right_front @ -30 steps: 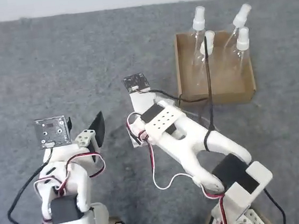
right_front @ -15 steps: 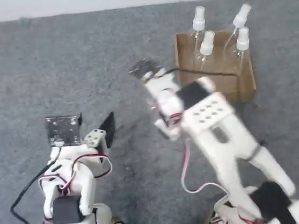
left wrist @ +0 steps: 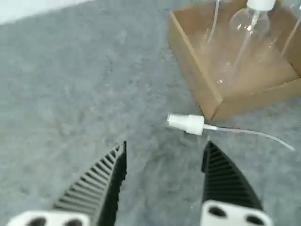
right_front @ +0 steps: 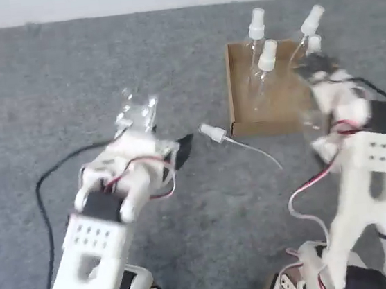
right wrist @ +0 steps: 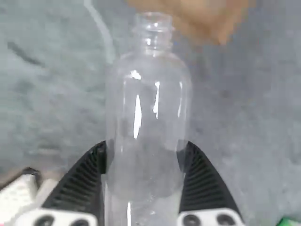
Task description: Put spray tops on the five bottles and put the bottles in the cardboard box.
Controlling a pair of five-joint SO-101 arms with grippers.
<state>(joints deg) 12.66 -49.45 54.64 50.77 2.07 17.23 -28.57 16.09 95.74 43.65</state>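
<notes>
A loose white spray top (right_front: pixel 212 132) with its long thin tube lies on the grey carpet just in front of the cardboard box's (right_front: pixel 232 91) near-left corner. In the left wrist view my left gripper (left wrist: pixel 162 155) is open, and the spray top (left wrist: pixel 186 124) lies just beyond its fingertips. My right gripper (right wrist: pixel 143 150) is shut on a clear bottle (right wrist: pixel 148 103) that has a bare neck. The right arm (right_front: pixel 368 152) stands at the box's front right. Several bottles with spray tops (right_front: pixel 267 54) stand in the box.
The grey carpet (right_front: pixel 67 82) spreads wide to the left of the box and behind my left arm (right_front: pixel 123 170). The spray top's tube (right_front: pixel 260 152) trails between the two arms. Black and red cables hang off both arms.
My right arm has swung from the middle to the right, in front of the box, carrying the bottle. My left arm has stretched forward toward the now uncovered spray top.
</notes>
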